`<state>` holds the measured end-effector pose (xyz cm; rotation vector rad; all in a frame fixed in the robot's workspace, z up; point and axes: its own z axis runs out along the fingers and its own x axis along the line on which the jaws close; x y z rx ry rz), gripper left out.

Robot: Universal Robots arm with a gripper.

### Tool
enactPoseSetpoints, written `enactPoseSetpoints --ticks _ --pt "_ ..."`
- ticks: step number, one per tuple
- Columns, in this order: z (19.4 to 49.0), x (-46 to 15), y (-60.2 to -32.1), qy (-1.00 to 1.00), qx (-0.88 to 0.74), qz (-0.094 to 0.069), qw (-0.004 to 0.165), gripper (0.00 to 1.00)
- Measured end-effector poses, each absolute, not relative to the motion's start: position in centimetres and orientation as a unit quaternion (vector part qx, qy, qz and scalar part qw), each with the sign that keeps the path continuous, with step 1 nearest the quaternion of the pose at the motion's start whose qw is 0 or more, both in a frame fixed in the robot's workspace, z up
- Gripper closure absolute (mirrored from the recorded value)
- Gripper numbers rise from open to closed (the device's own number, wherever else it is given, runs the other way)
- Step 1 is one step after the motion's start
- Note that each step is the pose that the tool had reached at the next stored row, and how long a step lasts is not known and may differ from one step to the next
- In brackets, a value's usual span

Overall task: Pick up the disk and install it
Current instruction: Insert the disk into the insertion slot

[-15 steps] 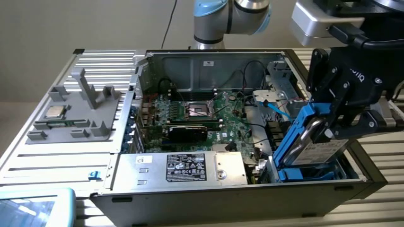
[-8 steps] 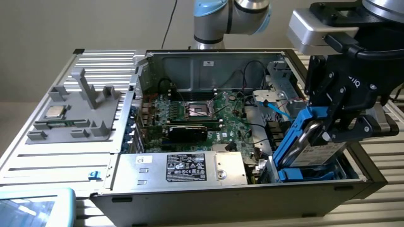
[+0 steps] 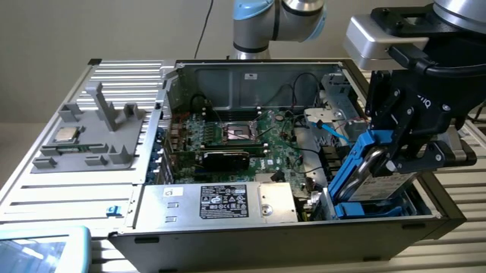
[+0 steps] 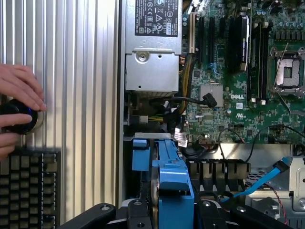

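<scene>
Gripper: here it is, the black gripper (image 3: 396, 160) at the case's front corner on the exterior view's right, jaws clamped on the disk, one finger on each flat face.
Disk: the disk (image 3: 374, 185) is held on edge, blue frame outward and white label facing the camera.
Long axis: steeply tilted, nearly upright, with the top end leaning toward the exterior view's right.
Low end: down inside the blue drive bay (image 3: 379, 209), between its walls; whether it sits fully home, I cannot tell.
Wrist view: the gripper (image 4: 169, 212) straddles the disk (image 4: 174, 188), seen edge-on and pointing into the case.
Case: the open computer case (image 3: 266, 233) lies on its side, showing the green motherboard (image 3: 283, 149), the silver power supply (image 3: 220, 202) and a blue cable (image 3: 334, 133).
Surface: a ribbed metal table (image 3: 68, 196) carrying a grey fixture (image 3: 95, 133) well apart from the disk.
Room: plain beige wall (image 3: 91, 28) behind.
Operator: a person's hand (image 4: 19, 88) rests on a black knob (image 4: 16, 119), just beside a keyboard (image 4: 28, 186).
</scene>
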<state>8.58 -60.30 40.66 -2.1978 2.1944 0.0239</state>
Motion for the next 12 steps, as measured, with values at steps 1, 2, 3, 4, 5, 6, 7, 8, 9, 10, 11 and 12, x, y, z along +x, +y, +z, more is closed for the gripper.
enactPoseSetpoints --ticks 1,2,3,4,5,6,7,8,9,10,11,12 --pt "40.66 8.58 -60.30 0.706 -0.708 0.008 0.018 0.63" --pt "40.66 8.58 -60.30 0.706 -0.708 0.008 0.018 0.63" --pt "40.66 8.58 -60.30 0.706 -0.707 0.008 0.018 0.63" --pt "40.66 8.58 -60.30 0.706 -0.708 0.008 0.018 0.63" --pt "40.66 8.58 -60.30 0.706 -0.707 0.008 0.018 0.63" --pt "40.66 8.59 -60.30 0.706 -0.708 0.008 0.018 0.63" --pt "40.66 8.58 -60.30 0.706 -0.708 0.008 0.018 0.63" --pt "40.66 8.58 -60.30 0.706 -0.708 0.008 0.018 0.63" --pt "40.66 8.58 -60.30 0.706 -0.708 0.008 0.018 0.63" --pt "40.66 8.58 -60.30 0.706 -0.708 0.008 0.018 0.63" --pt "40.66 8.58 -60.30 0.706 -0.708 0.008 0.018 0.63" --pt "40.66 8.59 -60.30 0.707 -0.707 0.008 0.018 0.61"
